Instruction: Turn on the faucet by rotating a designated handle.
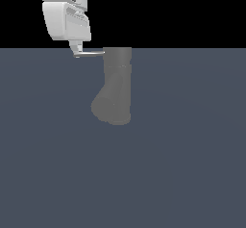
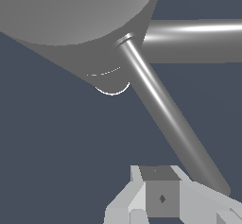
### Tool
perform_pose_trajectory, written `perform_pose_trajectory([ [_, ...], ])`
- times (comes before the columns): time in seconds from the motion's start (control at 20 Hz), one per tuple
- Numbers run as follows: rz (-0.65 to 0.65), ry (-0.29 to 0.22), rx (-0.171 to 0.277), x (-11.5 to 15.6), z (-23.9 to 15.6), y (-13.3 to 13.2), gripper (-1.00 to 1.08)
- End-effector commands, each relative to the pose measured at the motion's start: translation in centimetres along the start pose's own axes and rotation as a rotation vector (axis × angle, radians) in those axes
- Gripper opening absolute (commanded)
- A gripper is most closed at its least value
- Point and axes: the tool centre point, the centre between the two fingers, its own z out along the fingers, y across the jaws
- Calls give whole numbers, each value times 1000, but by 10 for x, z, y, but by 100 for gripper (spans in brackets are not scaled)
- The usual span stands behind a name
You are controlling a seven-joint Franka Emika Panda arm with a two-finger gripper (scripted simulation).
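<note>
While the hand meets the handle
Upper left of the frame; faucet beside; its grip state unclear.

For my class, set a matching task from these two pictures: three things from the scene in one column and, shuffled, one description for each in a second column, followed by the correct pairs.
Column A
1. faucet
2. handle
3. gripper

Column B
a. white, blocky, coming down from above, its tip at the rod's outer end
b. thin grey rod sticking out sideways toward the exterior view's left
c. chunky dull grey cylinder with a wider rounded lower end

Pairs: 1-c, 2-b, 3-a
</note>
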Motion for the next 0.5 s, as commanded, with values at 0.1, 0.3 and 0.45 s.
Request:
perform_pose_trajectory([
  [0.1, 0, 4, 1, 3, 0, 4, -100],
  [0.3, 0, 4, 0, 12, 0, 13, -100],
  [0.45, 0, 4, -1, 19, 0, 20, -100],
])
